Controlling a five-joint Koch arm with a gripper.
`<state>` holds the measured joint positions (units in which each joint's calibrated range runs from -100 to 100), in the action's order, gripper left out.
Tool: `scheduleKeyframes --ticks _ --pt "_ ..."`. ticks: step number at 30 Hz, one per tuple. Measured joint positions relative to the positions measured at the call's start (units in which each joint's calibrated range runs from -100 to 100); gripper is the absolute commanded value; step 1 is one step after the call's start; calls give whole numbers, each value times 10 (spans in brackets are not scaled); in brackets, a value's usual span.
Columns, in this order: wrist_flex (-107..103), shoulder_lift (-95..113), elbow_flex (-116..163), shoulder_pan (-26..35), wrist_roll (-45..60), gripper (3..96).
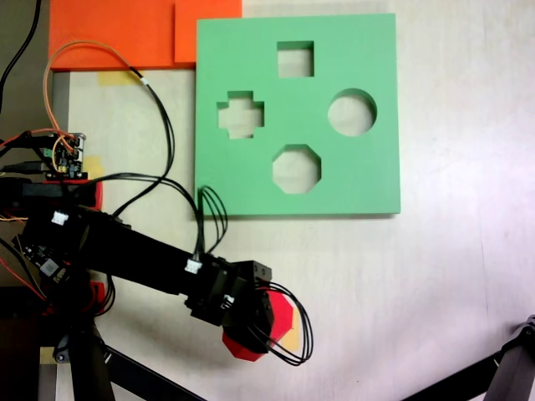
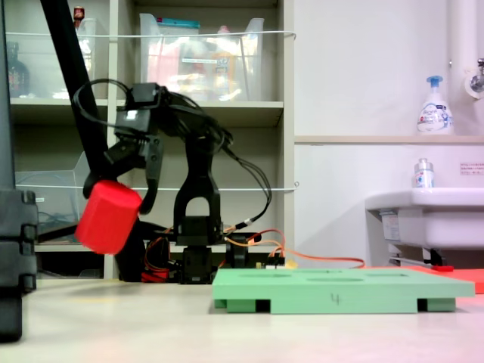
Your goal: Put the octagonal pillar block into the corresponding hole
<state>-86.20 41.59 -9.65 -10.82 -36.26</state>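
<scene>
pincer (image 2: 125,189) grips red octagonal block (image 2: 107,216) tilted, high off counter; level it, carry over octagonal hole (image 1: 296,169), match edges before lowering.

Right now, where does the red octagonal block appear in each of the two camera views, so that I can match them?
First exterior view: the octagonal pillar block sits low, centre-left, mostly hidden under the gripper, below the green foam board.
Second exterior view: the block hangs at mid-height on the left, held above the table by the gripper.
Shared landmark: the green foam board, lying flat in both exterior views.
</scene>
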Motion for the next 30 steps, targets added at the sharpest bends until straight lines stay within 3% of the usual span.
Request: scheduleKeyframes --ticks 17,30 --pt "-23 10 -177 78 -95 336" --pt "43 0 -190 178 -136 336"
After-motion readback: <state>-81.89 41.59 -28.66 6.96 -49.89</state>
